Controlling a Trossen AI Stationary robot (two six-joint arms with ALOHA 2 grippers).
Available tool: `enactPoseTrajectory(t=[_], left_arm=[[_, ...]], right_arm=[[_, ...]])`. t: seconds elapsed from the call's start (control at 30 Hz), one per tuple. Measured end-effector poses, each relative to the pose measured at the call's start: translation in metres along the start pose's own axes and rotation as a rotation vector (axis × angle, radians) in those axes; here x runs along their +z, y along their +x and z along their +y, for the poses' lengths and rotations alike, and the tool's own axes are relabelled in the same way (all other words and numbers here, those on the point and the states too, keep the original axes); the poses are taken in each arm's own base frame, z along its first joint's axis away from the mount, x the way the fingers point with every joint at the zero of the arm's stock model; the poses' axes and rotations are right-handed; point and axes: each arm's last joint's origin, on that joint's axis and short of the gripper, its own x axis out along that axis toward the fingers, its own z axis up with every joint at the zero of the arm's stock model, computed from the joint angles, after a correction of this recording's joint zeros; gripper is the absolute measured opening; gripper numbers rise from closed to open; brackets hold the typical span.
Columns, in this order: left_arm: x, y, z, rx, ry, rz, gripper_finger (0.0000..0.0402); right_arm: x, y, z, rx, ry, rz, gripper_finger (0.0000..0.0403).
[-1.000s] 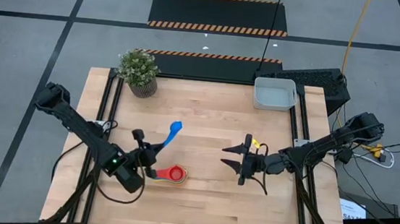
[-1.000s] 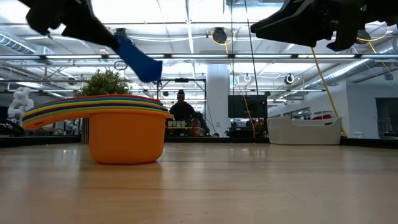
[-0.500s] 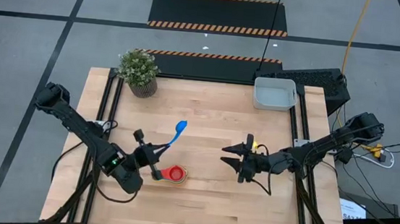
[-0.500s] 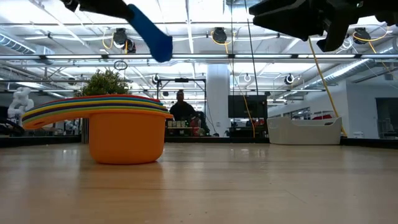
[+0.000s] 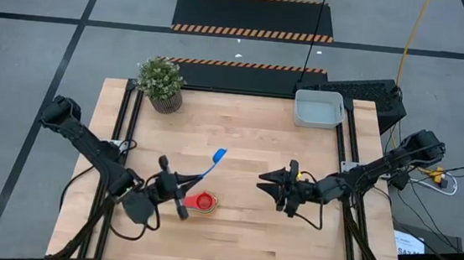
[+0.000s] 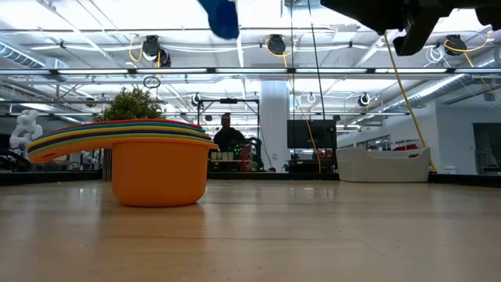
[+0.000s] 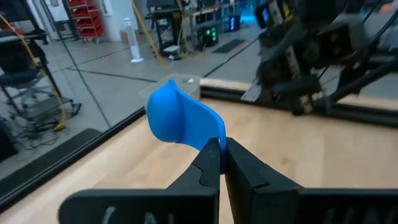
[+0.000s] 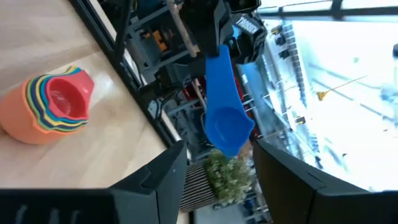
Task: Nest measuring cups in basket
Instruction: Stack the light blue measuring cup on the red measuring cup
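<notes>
Left claw (image 5: 184, 182), over the front-left part of the pale wooden worktop (image 5: 239, 240), is clamped on the handle of a small blue plastic measuring cup (image 5: 216, 157), which it holds in the air. In the high view the cup's long axis runs diagonally, handle at the claw and bowl pointing away toward the far right of the worktop, clear of the surface. In the left wrist view the two dark fingers (image 7: 208, 163) meet on the handle end, with the rounded bowl of the cup (image 7: 180, 118) beyond them.

Just beside the left claw, a nested stack of plastic measuring cups (image 5: 202, 201) stands on the worktop, the red one innermost on top. In the low view the stack (image 6: 156, 168) shows an orange outer bowl with layered coloured handles pointing to one side.

Right claw (image 5: 282, 187) hangs over the middle-right of the worktop, its fingers apart and empty, facing the left arm.

The shallow rectangular light-grey plastic basket (image 5: 318, 109) sits at the far right corner, well apart from the cups. A small potted green plant (image 5: 161, 82) stands at the far left corner.

White lettering on the left arm's housing (image 8: 244, 26) shows in the right wrist view but cannot be read with certainty.
</notes>
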Motion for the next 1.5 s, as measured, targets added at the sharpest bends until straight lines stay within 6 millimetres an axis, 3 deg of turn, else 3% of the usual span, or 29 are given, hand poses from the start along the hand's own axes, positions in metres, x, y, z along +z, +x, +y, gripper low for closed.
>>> enactPoseTrajectory(t=[0.6,0.9,1.33,1.5], left_arm=[[0.017,-0.015,-0.010,-0.049,-0.197,-0.098,0.0006],[0.028,-0.016,-0.009,-0.045,-0.323,-0.148,0.0006],[0.045,-0.004,-0.004,-0.163,-0.477,-0.218,0.0012],[0.050,0.004,-0.002,-0.266,-0.506,-0.240,0.0006]], right_arm=[[0.006,-0.003,-0.001,-0.021,-0.317,-0.045,0.0180],[0.012,-0.004,-0.011,-0.122,-0.478,-0.102,0.0180],[0.015,-0.004,-0.019,-0.216,-0.677,-0.209,0.0182],[0.013,-0.002,-0.020,-0.229,-0.776,-0.192,0.0207]])
